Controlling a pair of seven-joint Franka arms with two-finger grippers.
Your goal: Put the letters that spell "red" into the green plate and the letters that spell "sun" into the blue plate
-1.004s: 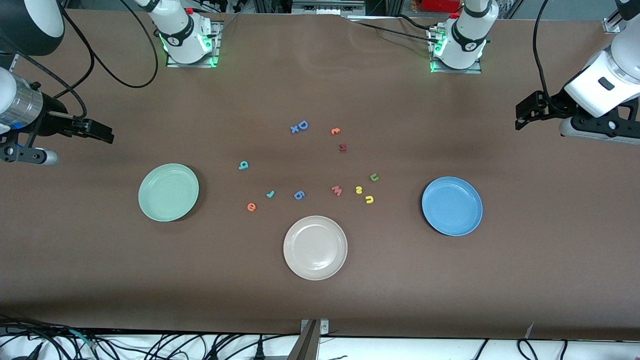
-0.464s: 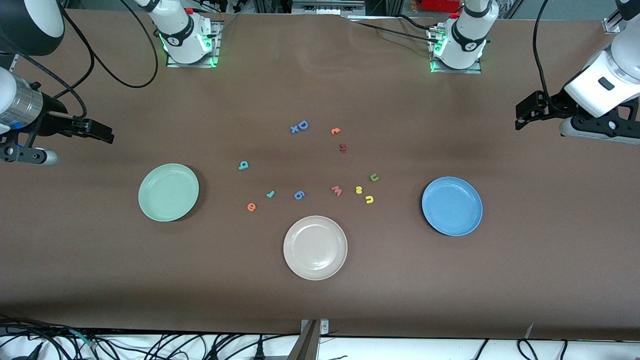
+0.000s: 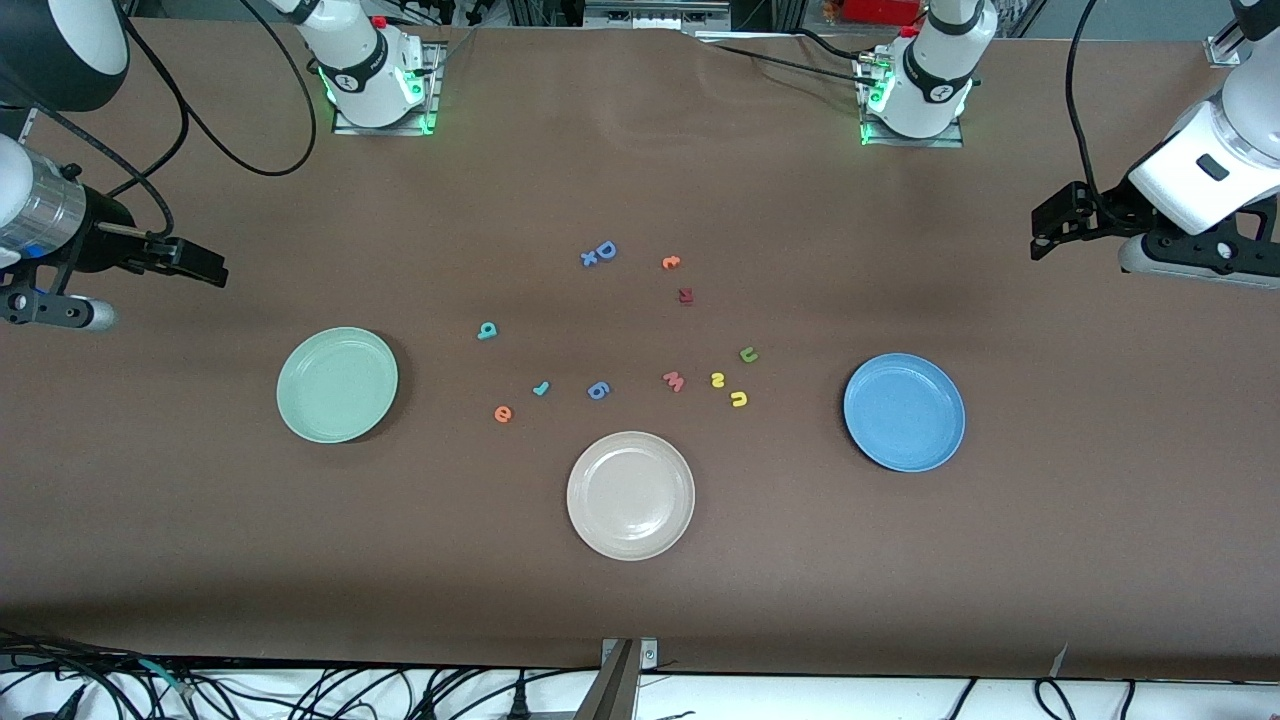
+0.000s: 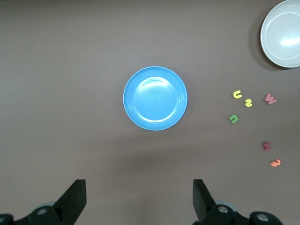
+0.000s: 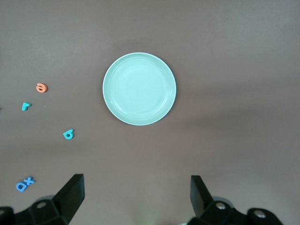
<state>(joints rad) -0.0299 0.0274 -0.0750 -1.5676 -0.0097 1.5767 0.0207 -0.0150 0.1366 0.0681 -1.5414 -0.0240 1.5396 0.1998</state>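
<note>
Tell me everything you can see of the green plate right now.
The green plate is round, plain and pale mint, with a shallow raised rim and a smooth, slightly glossy surface that looks like plastic. It lies flat and upright on the brown table, toward the right arm's end. Nothing is in it and nothing touches it. The cyan p is the closest letter, apart from it. In the right wrist view it is centred ahead of the open right hand.

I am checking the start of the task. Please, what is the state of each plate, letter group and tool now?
green plate: empty.
blue plate: empty.
beige plate: empty.
"red" letters: loose on table.
"sun" letters: loose on table.
left tool: open, waiting.
right tool: open, waiting.
</note>
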